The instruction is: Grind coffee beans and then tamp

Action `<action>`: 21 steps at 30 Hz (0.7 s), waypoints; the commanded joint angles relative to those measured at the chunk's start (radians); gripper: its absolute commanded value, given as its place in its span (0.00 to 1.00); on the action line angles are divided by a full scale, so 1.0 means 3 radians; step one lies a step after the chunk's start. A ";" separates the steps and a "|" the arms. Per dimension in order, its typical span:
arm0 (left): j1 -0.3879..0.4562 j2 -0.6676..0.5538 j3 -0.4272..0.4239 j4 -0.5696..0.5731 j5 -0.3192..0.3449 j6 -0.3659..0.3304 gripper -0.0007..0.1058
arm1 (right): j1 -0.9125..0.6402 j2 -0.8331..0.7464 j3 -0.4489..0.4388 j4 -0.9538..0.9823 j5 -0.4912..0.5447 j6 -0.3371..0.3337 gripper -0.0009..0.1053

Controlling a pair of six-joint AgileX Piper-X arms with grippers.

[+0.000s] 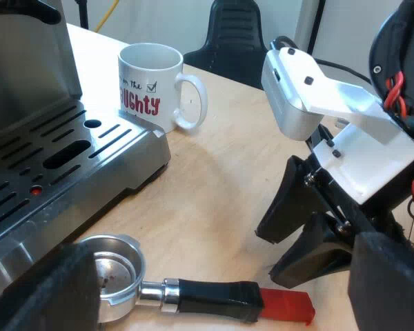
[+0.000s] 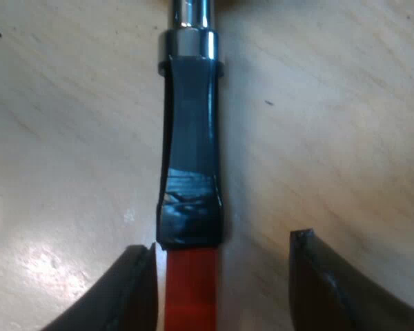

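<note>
The holder [image 1: 117, 272] lies flat on the table [image 1: 221, 179], its metal cup just beside the front of the coffee machine [image 1: 48, 158] and its handle [image 2: 190, 158] pointing away from it. A mug [image 1: 152, 83] stands at the machine's corner, well apart from the holder.

We judge the holder stiff and fairly heavy, with most of its weight in the metal cup. The dark handle looks smooth and a little slippery, so a hold out at the red end [image 2: 190, 289] would let the cup end sag. The dark part nearer the cup seems the better place to take hold.

Our right claw [image 2: 221, 241] is released and spread wider than the handle. It straddles the spot where dark meets red. One finger [image 2: 134, 289] sits just beside the red end, perhaps touching it, and the other stands clearly apart. It grips nothing yet.

Our left claw [image 1: 224, 276] hangs off to one side of the holder, spread wide and empty, touching nothing.
</note>
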 commanded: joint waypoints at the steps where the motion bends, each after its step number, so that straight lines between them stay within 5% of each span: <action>1: -0.0014 -0.0020 -0.0002 -0.0008 -0.0034 -0.0014 0.78 | -0.0020 -0.0014 -0.0026 0.0125 0.0001 -0.0009 0.44; 6: -0.0014 -0.0020 -0.0002 -0.0008 -0.0034 -0.0014 0.78 | -0.0009 -0.0053 -0.0056 0.0129 0.0001 -0.0009 0.47; 12: -0.0014 -0.0020 -0.0002 -0.0008 -0.0034 -0.0014 0.78 | -0.0010 -0.0248 -0.0189 0.0129 0.0001 -0.0111 0.70; 21: -0.0014 -0.0020 -0.0002 -0.0008 -0.0034 -0.0014 0.78 | -0.0010 -0.0603 -0.0389 0.0129 0.0001 -0.0466 0.71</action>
